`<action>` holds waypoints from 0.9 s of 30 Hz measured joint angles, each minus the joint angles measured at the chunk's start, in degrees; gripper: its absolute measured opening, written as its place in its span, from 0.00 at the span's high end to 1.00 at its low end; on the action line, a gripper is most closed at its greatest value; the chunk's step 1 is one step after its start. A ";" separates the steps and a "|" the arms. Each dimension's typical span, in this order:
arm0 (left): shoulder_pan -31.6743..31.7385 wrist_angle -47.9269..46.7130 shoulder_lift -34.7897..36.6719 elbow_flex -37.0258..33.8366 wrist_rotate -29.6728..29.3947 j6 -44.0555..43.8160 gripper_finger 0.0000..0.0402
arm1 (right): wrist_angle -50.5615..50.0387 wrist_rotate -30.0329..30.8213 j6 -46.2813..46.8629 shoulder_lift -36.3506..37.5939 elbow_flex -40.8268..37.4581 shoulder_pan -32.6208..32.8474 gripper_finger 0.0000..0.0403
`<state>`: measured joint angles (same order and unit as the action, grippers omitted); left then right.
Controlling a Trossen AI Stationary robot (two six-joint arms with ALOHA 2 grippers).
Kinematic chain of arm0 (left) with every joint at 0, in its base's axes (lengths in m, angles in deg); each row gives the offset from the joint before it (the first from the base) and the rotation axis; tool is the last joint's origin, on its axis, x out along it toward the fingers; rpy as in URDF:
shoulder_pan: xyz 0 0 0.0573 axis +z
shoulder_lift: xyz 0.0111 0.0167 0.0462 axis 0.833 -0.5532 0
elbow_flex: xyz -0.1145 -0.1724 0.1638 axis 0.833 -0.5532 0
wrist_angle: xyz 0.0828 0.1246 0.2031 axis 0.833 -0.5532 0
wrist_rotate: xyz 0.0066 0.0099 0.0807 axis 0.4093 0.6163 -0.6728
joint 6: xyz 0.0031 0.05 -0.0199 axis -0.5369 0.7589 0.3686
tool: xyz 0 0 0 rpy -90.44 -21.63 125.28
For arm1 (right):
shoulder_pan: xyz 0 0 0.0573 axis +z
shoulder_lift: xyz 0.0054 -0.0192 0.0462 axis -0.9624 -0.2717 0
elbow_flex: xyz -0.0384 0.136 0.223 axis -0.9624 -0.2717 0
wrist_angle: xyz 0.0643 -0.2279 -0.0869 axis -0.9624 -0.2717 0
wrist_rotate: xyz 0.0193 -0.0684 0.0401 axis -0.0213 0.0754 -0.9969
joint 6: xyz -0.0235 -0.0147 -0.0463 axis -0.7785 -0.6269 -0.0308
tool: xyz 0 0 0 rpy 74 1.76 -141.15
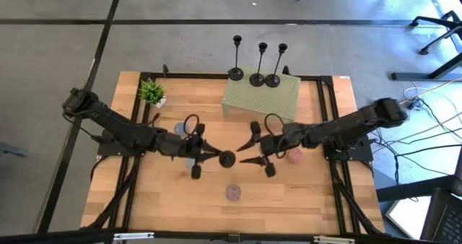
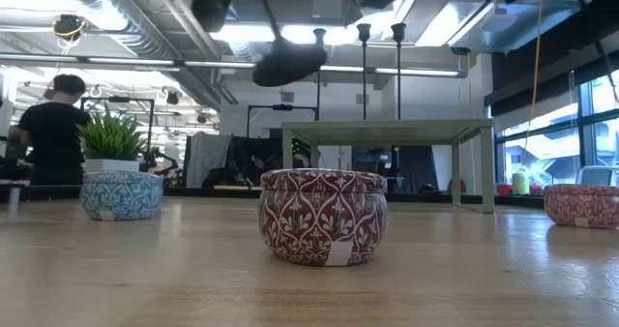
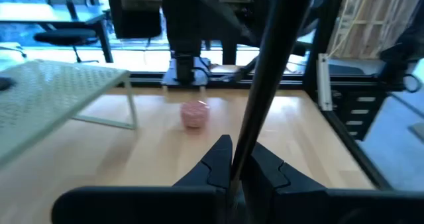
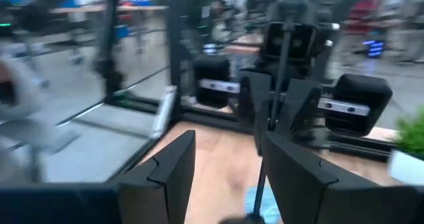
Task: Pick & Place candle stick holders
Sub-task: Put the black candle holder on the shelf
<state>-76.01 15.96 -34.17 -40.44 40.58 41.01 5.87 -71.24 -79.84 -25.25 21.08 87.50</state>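
Over the middle of the wooden tabletop (image 1: 173, 193), the left gripper (image 1: 208, 154) is clamped tight on the thin stem of a black candle stick holder (image 1: 225, 158), which it holds lifted off the surface, its round base seen from below as a dark disc in the low view. The left wrist view shows the stem (image 3: 262, 85) running up between the two closed fingers (image 3: 215, 161). Facing it from the other side, just beside the lifted holder, the right gripper (image 1: 254, 144) hangs with its jaws partly apart and nothing between them. Three more candle stick holders (image 1: 261, 60) stand upright in a row on the far edge of a pale green perforated riser (image 1: 271, 99) at the back of the tabletop, their bases near one another. A red patterned tin (image 2: 323, 216) sits toward the near edge at centre, a blue patterned tin (image 2: 121, 193) beneath the left arm, a pink one (image 2: 581, 205) beneath the right. A small potted plant (image 1: 152, 93) stands at the back left corner. A person in a dark top (image 2: 50, 133) is seen in the room beyond.
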 joint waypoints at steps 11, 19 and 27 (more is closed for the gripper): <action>5.44 -1.03 0.00 0.00 3.23 0.61 0.96 | 0.24 7.48 2.36 -6.28 7.19 -2.37 0.56; 5.92 -1.63 0.00 0.00 3.20 1.51 0.96 | -7.73 7.34 1.04 -13.35 17.00 -3.94 0.56; 5.84 -3.44 0.00 0.00 3.08 1.53 0.96 | -8.34 7.34 0.87 -15.78 19.81 -4.38 0.59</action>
<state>-70.17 12.52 -34.17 -40.44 43.66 42.54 -2.47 -63.89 -78.97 -41.03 40.89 83.12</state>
